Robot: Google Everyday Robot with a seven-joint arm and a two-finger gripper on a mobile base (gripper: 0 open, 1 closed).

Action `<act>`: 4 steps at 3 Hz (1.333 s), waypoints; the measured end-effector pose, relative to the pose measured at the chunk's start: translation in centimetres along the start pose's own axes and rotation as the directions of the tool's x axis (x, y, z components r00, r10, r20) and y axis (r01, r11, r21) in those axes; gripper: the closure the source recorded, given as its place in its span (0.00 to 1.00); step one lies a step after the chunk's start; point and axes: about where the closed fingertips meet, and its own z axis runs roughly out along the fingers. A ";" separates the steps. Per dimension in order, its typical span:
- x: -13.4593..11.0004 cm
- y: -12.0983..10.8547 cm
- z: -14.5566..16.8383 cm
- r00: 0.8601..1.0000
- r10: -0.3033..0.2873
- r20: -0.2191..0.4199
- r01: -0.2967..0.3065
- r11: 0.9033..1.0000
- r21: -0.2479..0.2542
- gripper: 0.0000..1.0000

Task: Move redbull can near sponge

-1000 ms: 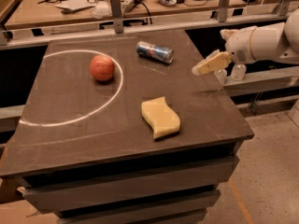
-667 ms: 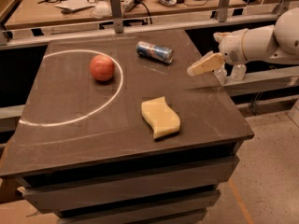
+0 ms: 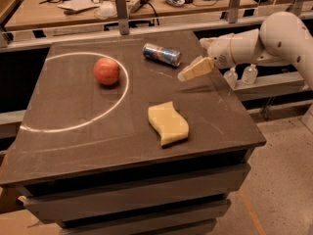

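The redbull can (image 3: 162, 54) lies on its side at the far middle of the dark table (image 3: 73, 126). The pale yellow sponge (image 3: 168, 123) lies flat nearer the front right. My gripper (image 3: 188, 73) comes in from the right on a white arm, hanging just above the table. It is a little right of and in front of the can, apart from it, and holds nothing.
An orange-red ball (image 3: 106, 71) sits inside a white chalk arc (image 3: 124, 89) on the left of the table. A cluttered workbench (image 3: 88, 6) runs behind. Small bottles (image 3: 250, 74) stand on a rail to the right.
My gripper has moved left across the table's right side, closer to the can. The can, sponge and ball have not moved.
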 end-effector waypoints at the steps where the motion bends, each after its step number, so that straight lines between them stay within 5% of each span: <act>1: -1.3 0.4 3.1 1.000 -0.010 0.023 0.010 1.000 -0.013 0.00; 2: -1.3 0.1 5.5 1.000 -0.010 0.020 0.010 1.000 -0.016 0.01; 4: -2.3 0.0 7.8 0.999 -0.025 0.041 0.028 0.998 -0.062 0.47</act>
